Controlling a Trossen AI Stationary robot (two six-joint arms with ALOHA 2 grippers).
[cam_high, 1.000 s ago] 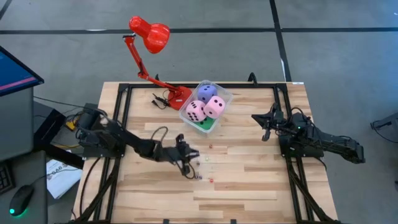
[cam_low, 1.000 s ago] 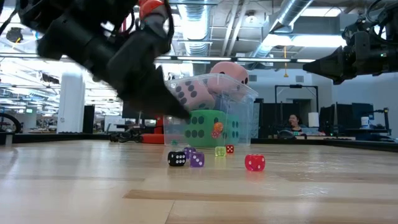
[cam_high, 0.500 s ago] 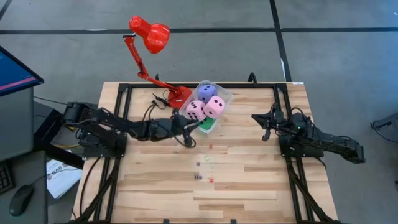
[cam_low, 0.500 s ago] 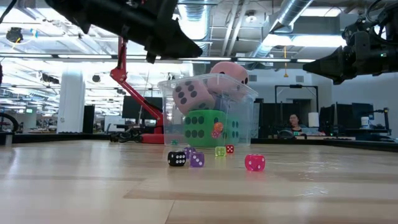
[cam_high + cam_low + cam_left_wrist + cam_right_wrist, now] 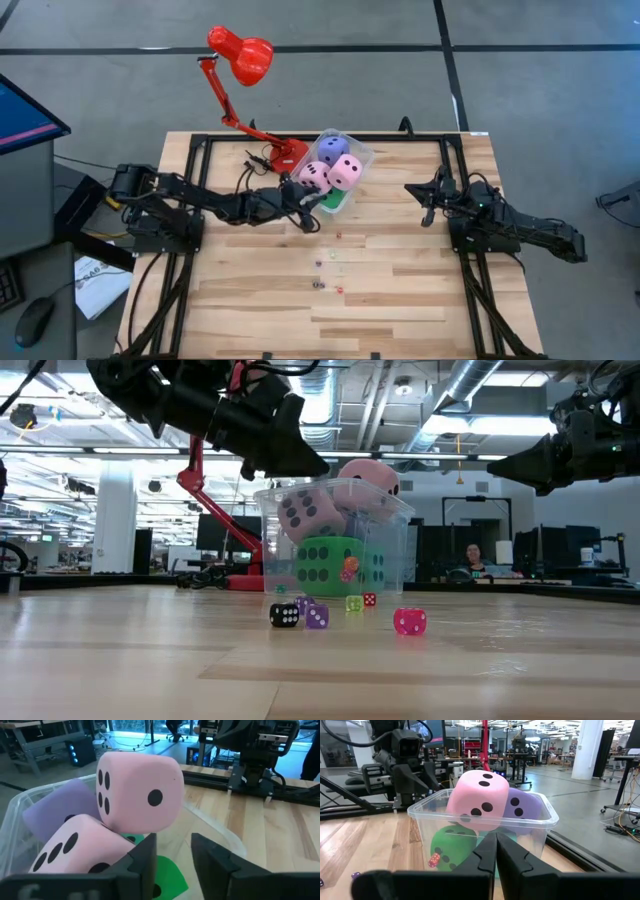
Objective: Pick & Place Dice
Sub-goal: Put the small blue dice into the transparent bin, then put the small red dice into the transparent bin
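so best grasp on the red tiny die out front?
Red tiny die sits flat on the table, apart from the black die and purple die. Probably come straight down and pinch two opposite side faces; both its flanks look clear.

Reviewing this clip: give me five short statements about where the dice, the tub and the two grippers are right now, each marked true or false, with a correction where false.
1. The left gripper is up at the clear tub. True.
2. The tub holds two pink dice, a purple one and a green one. True.
3. The right gripper is gripping a pink die. False: its fingers are shut on nothing, off to the tub's right.
4. No small dice lie on the table. False: black, purple, magenta and others lie there.
5. The red lamp stands right of the tub. False: left.
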